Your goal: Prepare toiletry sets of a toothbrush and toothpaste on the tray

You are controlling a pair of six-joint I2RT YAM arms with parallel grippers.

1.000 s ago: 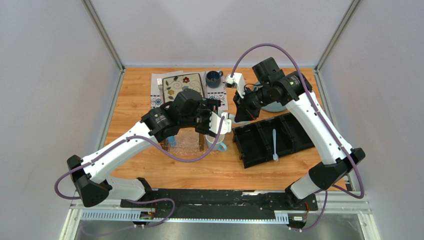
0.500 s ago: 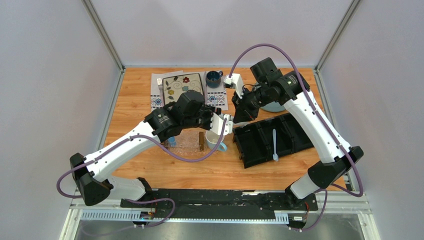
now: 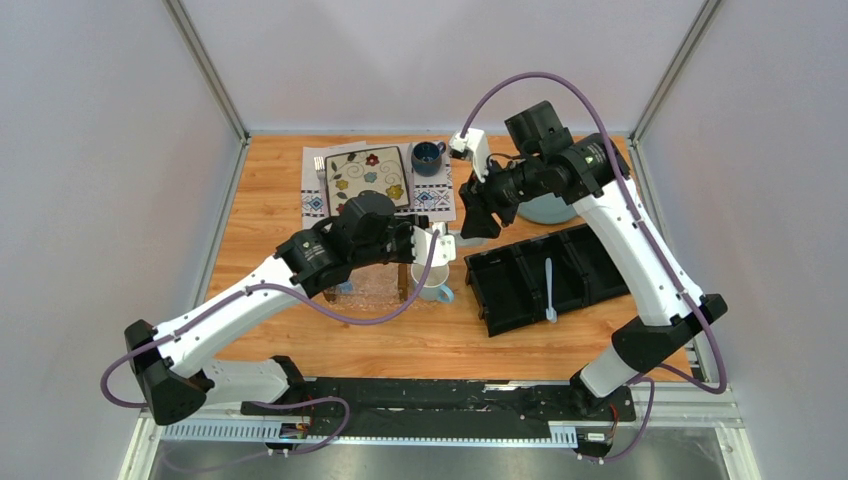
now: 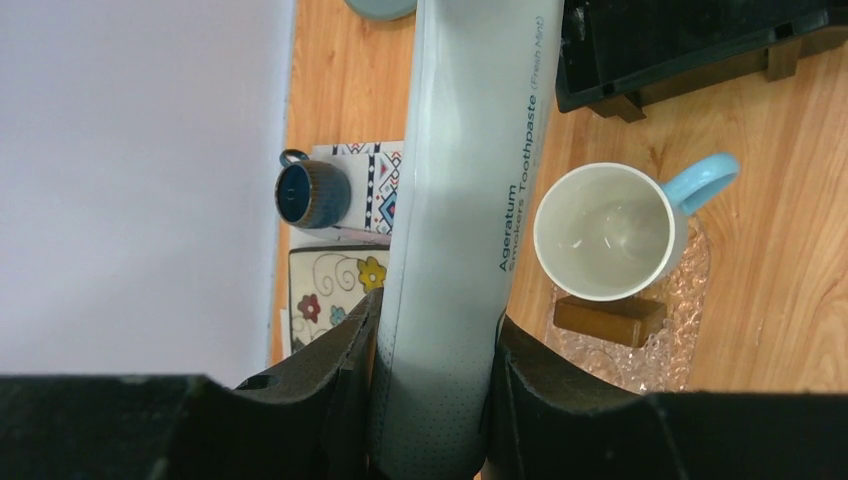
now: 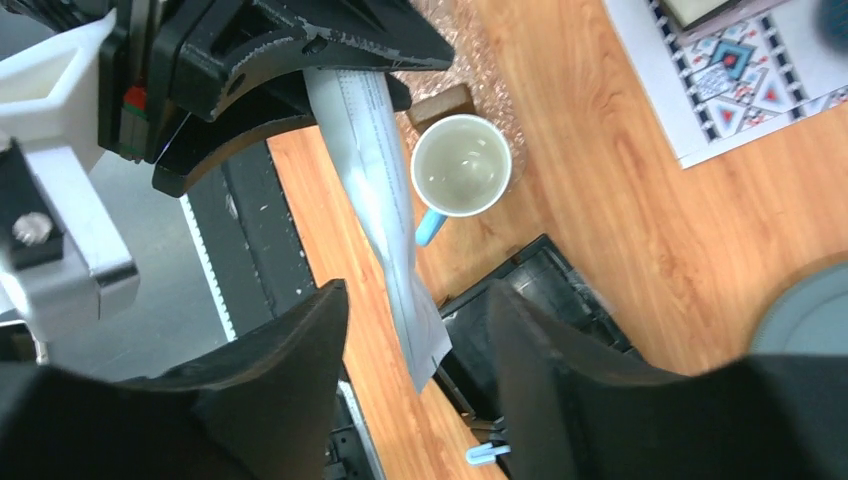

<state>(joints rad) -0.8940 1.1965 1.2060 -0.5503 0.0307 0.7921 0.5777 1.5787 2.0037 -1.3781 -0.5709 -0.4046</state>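
Note:
A whitish-silver toothpaste tube (image 4: 470, 170) is clamped near its base by my left gripper (image 4: 437, 315), which holds it in the air above the table. The tube's crimped end (image 5: 425, 355) hangs between the fingers of my right gripper (image 5: 418, 295), which stands open and does not touch it. The tray (image 4: 685, 320), clear and textured with a brown wooden end piece (image 4: 610, 318), lies below with a white mug (image 4: 608, 230) with a blue handle standing on it. The white toothbrush (image 3: 549, 290) lies in the black organizer (image 3: 590, 262).
A flowered plate (image 3: 365, 175) rests on a patterned cloth (image 3: 312, 195) at the back, beside a dark blue cup (image 3: 428, 155). A grey-blue bowl (image 3: 552, 211) sits partly under the right arm. Wall panels close in the table's left, right and back sides.
My left gripper shut on the tube, then my right gripper opened and let it go, lifting back a little. The left arm drew slightly left with the tube.

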